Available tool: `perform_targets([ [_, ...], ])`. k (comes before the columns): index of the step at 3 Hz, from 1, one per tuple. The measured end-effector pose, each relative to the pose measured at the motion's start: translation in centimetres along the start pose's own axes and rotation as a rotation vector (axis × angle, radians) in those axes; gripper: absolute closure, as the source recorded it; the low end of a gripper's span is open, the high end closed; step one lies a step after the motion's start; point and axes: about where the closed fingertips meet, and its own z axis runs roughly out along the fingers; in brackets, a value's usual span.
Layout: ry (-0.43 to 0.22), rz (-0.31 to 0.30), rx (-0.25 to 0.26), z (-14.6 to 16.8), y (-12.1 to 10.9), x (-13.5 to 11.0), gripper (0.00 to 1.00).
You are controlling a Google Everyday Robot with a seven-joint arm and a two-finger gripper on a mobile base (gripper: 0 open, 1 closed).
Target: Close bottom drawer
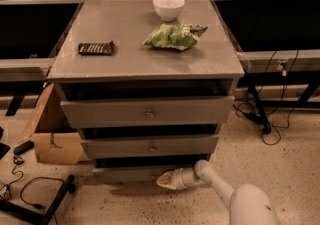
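Observation:
The grey cabinet has three drawers, each pulled out a little. The bottom drawer [125, 173] is the lowest and slimmest front, just above the floor. Its knob is hidden behind my gripper. My gripper [162, 180] is at the end of the white arm coming from the lower right. It sits right against the middle of the bottom drawer's front. The middle drawer [150, 147] and the top drawer [147, 112] show their small brass knobs.
On the cabinet top [125, 44] lie a white bowl [168, 7], a green chip bag [174, 36] and a dark snack bar [96, 48]. A cardboard box [52, 134] stands at the left. Cables [30, 194] lie on the floor. Black table legs [257, 109] stand at the right.

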Motion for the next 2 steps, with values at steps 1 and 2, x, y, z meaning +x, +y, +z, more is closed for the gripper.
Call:
perform_targets([
  [1, 0.000, 0.000, 0.000, 0.00, 0.00, 0.00, 0.11],
  [2, 0.000, 0.000, 0.000, 0.01, 0.01, 0.00, 0.00],
])
